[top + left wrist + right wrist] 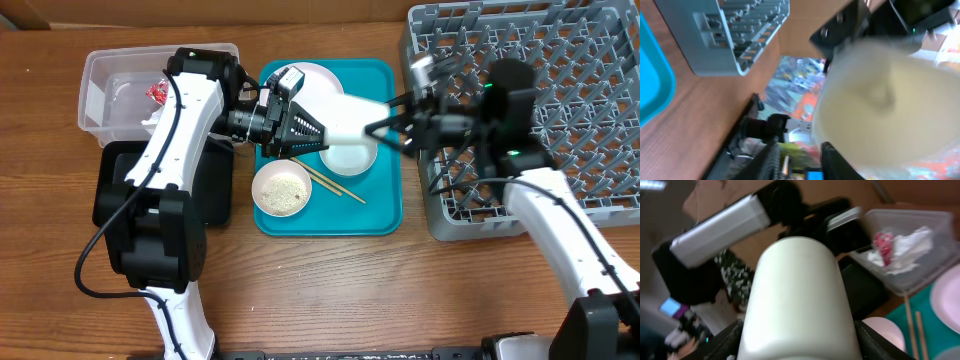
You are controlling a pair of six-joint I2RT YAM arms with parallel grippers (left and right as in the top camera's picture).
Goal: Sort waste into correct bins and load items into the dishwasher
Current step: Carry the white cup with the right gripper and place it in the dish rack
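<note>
Above the teal tray (385,215), the white cup (348,118) hangs sideways between both arms. On one end the right fingers (385,124) clasp it from either side. The left fingers (305,128) reach its other end, and I cannot tell whether they grip. Below, the rice bowl (281,188) and chopsticks (335,185) lie on the tray.

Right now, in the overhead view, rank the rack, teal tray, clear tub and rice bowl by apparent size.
1. Rack, though the frame edge cuts it off.
2. Teal tray.
3. Clear tub, partly hidden by the left arm.
4. Rice bowl.
</note>
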